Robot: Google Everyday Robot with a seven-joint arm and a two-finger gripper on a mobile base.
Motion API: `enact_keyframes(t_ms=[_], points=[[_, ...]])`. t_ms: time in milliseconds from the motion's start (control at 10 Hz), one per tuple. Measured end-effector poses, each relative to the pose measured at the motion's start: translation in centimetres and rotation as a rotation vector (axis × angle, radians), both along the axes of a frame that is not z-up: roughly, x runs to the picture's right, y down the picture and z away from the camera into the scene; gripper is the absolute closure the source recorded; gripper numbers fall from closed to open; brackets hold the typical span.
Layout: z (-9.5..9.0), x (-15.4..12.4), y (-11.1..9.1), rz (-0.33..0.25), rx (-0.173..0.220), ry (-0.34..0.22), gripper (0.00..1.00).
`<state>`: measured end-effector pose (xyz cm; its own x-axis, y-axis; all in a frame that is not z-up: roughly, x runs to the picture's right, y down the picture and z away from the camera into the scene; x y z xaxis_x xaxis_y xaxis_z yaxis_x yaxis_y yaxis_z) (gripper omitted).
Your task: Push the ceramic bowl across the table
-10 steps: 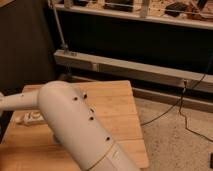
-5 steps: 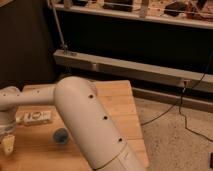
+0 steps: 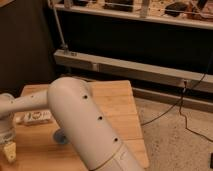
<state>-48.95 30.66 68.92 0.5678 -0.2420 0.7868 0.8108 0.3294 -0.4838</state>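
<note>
The bowl [image 3: 62, 136] sits on the desk [image 3: 120, 110], half hidden by the arm [image 3: 85, 125]. The claw [image 3: 7, 141] hangs far left; its state cannot be told. A low, steady push against the bowl's side is advised.

White arm [image 3: 87, 125], dark screw holes; gripper [image 3: 7, 144] lower-left.

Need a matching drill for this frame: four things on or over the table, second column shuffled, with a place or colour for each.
Things:
1. ceramic bowl
2. white box
3. pale yellow lump
4. tool

Descriptions:
a. bottom-left corner of the view, on the gripper
b. dark blue, partly hidden behind the arm
c. at the left edge, just above the lump
d. lying flat, dark marks on it, beyond the bowl

Pairs: 1-b, 2-d, 3-a, 4-c
</note>
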Motion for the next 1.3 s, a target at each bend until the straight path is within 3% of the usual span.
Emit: enact_keyframes(t_ms=[600,900,1300], points=[[-1.6,-1.8,1.0,-0.035,-0.029,-0.038,0.35],[-2.0,-2.6,0.4,-0.046,-0.024,0.015,0.35],[-3.9,-5.3,-0.3,-0.022,-0.035,-0.05,0.35]])
